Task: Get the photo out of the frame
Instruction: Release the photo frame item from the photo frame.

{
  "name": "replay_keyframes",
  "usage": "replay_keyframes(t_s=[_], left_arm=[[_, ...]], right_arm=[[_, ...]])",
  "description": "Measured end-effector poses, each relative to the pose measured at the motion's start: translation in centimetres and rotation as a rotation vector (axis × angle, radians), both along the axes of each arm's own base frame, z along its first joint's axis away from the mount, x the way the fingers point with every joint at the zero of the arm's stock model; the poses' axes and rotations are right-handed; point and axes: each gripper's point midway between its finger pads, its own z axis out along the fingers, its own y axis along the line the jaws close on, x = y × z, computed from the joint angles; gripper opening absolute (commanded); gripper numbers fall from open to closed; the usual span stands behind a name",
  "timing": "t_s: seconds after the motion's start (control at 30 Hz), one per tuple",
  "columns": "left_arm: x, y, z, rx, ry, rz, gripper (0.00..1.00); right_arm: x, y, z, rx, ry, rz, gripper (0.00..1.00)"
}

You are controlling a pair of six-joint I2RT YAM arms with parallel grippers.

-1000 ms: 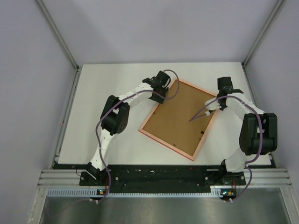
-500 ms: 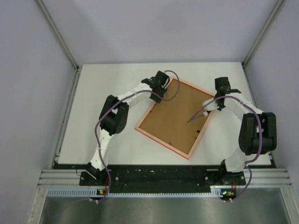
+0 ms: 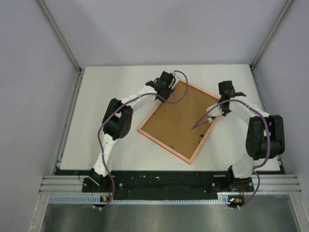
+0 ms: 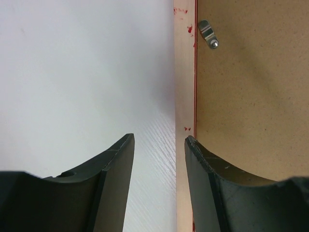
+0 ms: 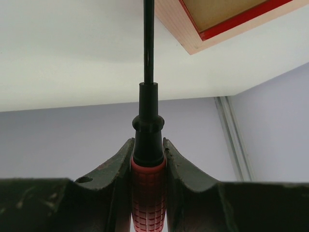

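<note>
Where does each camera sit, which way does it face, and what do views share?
Top external: above and behind the bases, looking down on the table, the frame back-up, left arm, right arm.
Left wrist: on the left arm, looking down past the open left gripper at the frame's rim and a clip.
Right wrist: on the right arm, looks along the screwdriver clamped in the right gripper, toward a frame corner.
Shared: all three show the frame.

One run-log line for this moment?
frame: back up on table; left fingers: open over its edge; right fingers: shut on screwdriver, tip over frame back; photo: unseen
</note>
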Motion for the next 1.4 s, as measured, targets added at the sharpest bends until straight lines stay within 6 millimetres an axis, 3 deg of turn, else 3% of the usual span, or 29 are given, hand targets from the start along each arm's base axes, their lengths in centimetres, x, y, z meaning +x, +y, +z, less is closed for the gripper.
replay_keyframes(t_s=[0.33,0.83,1.1,1.2,1.4], left_arm=[[1.2,0.0,0.8,0.011,-0.054,-0.024,0.52],[0.5,-1.2,0.2,-0.016,-0.022,-0.081,0.52],[-0.3,-1.1,-0.3,-0.017,0.017,-0.076,0.5],[-0.6,-0.7,-0.6,-0.025,0.039,-0.045,0.5],[-1.0,0.6,-1.7,-0.065,0.094,0.031,0.49]], right_arm=[[-0.1,0.4,-0.2,-0.004,0.023,0.012,0.0],[-0.8,1.4,0.0,0.036,0.134,0.039,0.0],[2.0,2.3,0.5,0.078,0.072,0.056,0.0],[2.3,3.3,1.2,0.131,0.077,0.082,0.0],[1.8,6.1,5.0,0.304,0.071,0.043,0.0]])
